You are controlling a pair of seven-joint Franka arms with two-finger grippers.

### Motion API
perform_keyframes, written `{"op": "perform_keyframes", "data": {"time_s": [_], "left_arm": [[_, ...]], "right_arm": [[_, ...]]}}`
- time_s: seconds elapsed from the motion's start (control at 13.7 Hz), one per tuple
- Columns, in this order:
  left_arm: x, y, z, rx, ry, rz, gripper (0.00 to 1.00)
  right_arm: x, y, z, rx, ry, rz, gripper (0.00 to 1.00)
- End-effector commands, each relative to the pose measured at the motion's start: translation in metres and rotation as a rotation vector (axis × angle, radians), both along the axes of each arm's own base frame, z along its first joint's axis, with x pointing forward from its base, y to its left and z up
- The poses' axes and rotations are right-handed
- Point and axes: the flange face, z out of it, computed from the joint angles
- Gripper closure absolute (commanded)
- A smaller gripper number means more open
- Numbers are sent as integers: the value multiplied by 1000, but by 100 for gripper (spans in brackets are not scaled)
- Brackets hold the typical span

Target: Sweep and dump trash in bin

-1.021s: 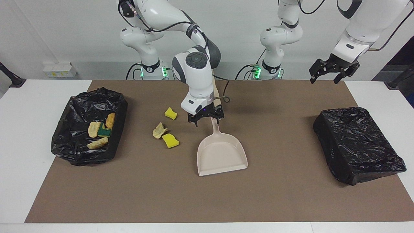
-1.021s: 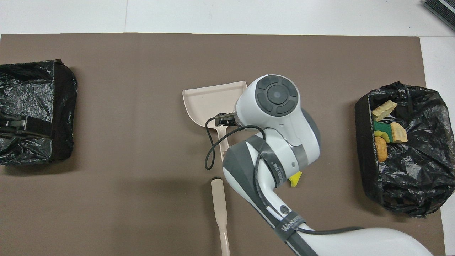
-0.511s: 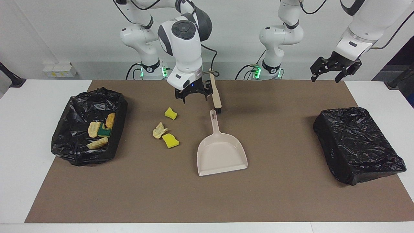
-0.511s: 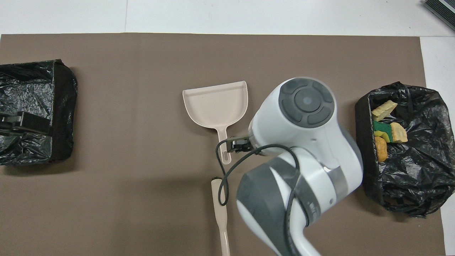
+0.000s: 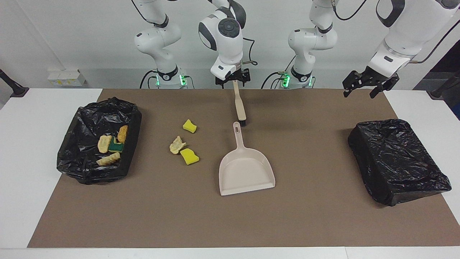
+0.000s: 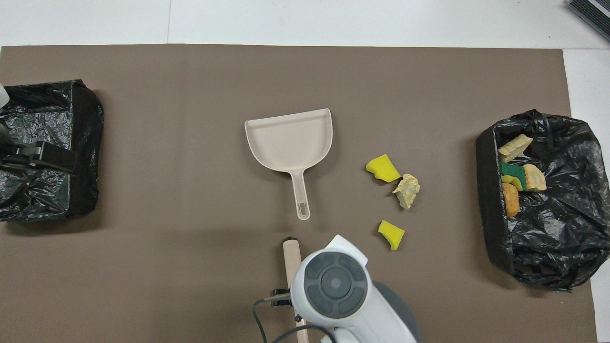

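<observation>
While the overhead view partly hides the right claw under its own arm, the facing view shows it open above the brush handle, not gripping. The left claw hangs open and empty above the worktop edge near the second bin. Three trash pieces lie on the mat between one dustpan and the bin, which holds four more.

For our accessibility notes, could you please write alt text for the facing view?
Three trash pieces lie on the mat beside an empty beige dustpan. The open right gripper hangs over a brush; more scraps sit in one black-lined bin.
</observation>
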Motion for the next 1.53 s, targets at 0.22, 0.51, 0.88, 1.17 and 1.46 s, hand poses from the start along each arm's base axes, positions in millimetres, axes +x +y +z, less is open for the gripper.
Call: {"op": "perform_keyframes", "data": {"time_s": [0.22, 0.51, 0.88, 1.17, 1.46], "left_arm": [[23, -8, -17, 14, -32, -11, 0], [23, -6, -18, 16, -31, -8, 0], [22, -12, -26, 7, -26, -20, 0], [11, -27, -32, 5, 4, -40, 0], [7, -28, -34, 5, 8, -44, 0]], "right_arm": [[-63, -1, -58, 7, 9, 15, 0], [-73, 2, -66, 8, 4, 32, 33], [-81, 7, -71, 27, 26, 21, 97], [-75, 12, -70, 49, 22, -37, 100], [-59, 2, -29, 27, 52, -90, 100]]}}
